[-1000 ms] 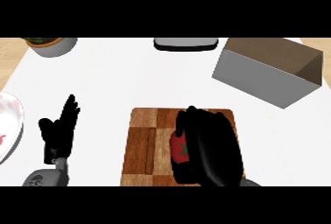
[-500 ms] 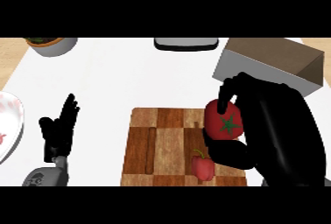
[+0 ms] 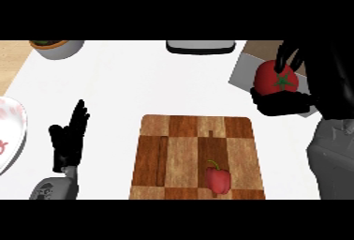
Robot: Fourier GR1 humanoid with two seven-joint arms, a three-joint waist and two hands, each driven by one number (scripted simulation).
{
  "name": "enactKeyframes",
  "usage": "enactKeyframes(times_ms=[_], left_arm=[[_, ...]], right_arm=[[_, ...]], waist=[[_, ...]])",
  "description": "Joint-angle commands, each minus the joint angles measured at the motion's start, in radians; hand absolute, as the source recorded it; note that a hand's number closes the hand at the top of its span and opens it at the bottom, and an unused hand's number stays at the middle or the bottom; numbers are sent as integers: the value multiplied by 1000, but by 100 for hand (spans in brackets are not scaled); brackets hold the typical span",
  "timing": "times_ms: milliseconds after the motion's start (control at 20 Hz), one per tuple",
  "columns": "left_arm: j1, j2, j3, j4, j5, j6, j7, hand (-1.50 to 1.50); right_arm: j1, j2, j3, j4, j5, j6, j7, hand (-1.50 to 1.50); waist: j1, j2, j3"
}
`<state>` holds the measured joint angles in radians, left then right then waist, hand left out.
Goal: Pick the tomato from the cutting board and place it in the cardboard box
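My right hand (image 3: 294, 101) is curled round a red tomato (image 3: 274, 80) with a green star-shaped stem. It holds the tomato up in the air in front of the cardboard box (image 3: 242, 75), which the hand and forearm mostly hide. The wooden cutting board (image 3: 180, 154) lies lower in the middle of the white counter. A small red pepper (image 3: 218, 179) rests on the board near its front edge. My left hand (image 3: 69, 138) rests open at the lower left, fingers up, apart from the board.
A white plate (image 3: 12, 136) with red marks sits at the left edge. A grey pot (image 3: 56, 48) with a plant stands at the back left. A dark-rimmed tray (image 3: 200, 46) sits at the back centre.
My right hand took hold of the tomato on the board, lifted it and carried it up and right to the box. The red pepper came into view. The left hand has not moved.
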<state>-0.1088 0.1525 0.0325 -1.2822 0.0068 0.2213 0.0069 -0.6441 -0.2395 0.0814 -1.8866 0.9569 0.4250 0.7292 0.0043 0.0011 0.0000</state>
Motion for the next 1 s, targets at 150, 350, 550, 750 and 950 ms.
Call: enactKeyframes(times_ms=[150,350,550,750,950], left_arm=[[-45,11,31,45,2,-8,0,0],[44,24,13,-77,19,-44,28,0],[-41,3,13,-20,-3,-9,53,0],[-35,5,13,3,-3,-30,23,0],[2,2,-2,-51,-8,-32,41,0]], right_arm=[[-90,-43,-164,293,-75,-134,-200,150],[-63,-92,-167,565,-12,-307,-400,150],[-164,-135,-207,824,20,-412,-506,150],[-217,-133,-294,1012,-27,-491,-550,150],[-238,-107,-344,1162,-79,-525,-592,-150]], waist=[[3,2,0],[16,3,0],[21,8,1],[21,10,1],[27,8,1]])
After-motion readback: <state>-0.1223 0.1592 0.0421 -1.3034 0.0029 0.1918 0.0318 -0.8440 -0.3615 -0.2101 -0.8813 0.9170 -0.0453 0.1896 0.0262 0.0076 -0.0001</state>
